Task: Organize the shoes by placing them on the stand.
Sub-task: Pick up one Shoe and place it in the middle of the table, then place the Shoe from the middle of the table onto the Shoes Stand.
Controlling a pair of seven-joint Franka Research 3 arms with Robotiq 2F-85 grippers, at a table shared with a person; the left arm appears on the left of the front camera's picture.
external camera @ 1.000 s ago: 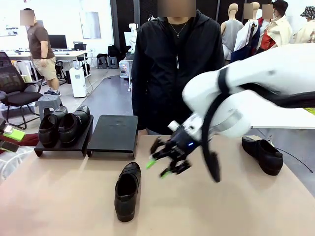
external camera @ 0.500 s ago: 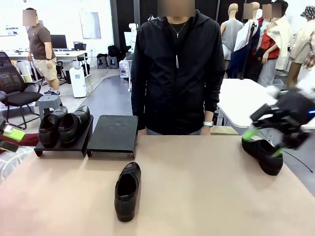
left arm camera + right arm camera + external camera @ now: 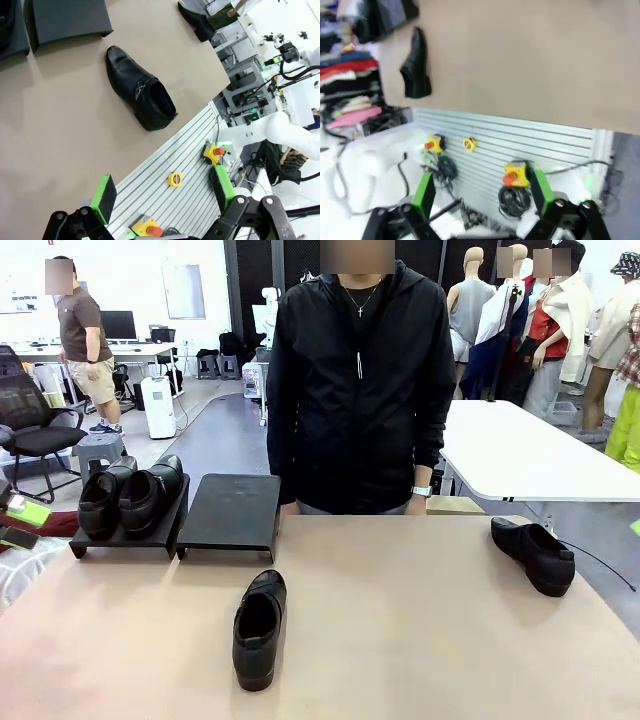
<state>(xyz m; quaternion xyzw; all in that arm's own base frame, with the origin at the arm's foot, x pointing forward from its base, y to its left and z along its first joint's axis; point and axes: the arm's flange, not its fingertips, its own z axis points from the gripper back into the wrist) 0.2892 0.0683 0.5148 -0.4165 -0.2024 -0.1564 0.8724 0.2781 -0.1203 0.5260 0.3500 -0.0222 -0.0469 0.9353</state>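
Fig.: open workshop rm, evenly lit. Foreground: tan counter (image 3: pixel 420 640); smooth grey floor (image 3: pixel 225 440) beyond. Far L: white wall (image 3: pixel 130 275) w/ pale board (image 3: pixel 185 290), desk (image 3: pixel 140 348) w/ dark monitor (image 3: pixel 117 324), black office chair (image 3: pixel 28 425), grey stool (image 3: pixel 98 450), white floor unit (image 3: pixel 157 407). Centre back: dark wall panels (image 3: pixel 255 280). R: white table (image 3: pixel 520 455), near counter's far R corner.

Four black shoes (image 3: pixel 105 498) (image 3: pixel 150 492) (image 3: pixel 258 628) (image 3: pixel 535 553) were counted: two on one stand, two loose on the desk (image 3: pixel 400 620). There were two black stands (image 3: pixel 130 540) (image 3: pixel 232 512). Ahead of the left hand (image 3: pixel 162 192) lay two yellow stop buttons (image 3: pixel 214 151) (image 3: pixel 146 229) and one tape measure (image 3: pixel 174 178). With the right hand (image 3: pixel 482 192), that made two hands.
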